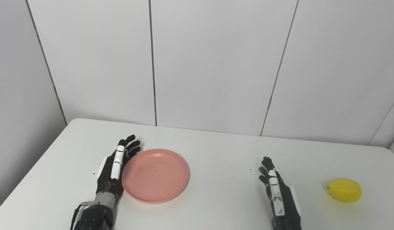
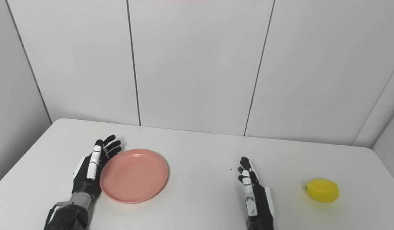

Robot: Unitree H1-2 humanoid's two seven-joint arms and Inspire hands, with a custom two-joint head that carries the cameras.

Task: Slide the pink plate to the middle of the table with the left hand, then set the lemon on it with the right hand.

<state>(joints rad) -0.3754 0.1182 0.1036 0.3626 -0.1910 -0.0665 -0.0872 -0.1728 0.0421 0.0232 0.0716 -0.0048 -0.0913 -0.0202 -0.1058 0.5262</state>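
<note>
A round pink plate [image 1: 155, 175] lies flat on the white table [image 1: 216, 153], left of centre, with nothing on it. My left hand [image 1: 115, 167] stands on edge against the plate's left rim, fingers stretched out and apart, holding nothing. A yellow lemon [image 1: 344, 190] rests on the table at the far right. Between plate and lemon, my right hand [image 1: 275, 188] is open with straight fingers pointing away, well left of the lemon and not touching it.
White wall panels [image 1: 216, 64] rise right behind the table's far edge. The table's left edge runs well to the left of my left forearm [image 1: 93, 215]. Two tiny dark specks [image 1: 250, 169] mark the tabletop.
</note>
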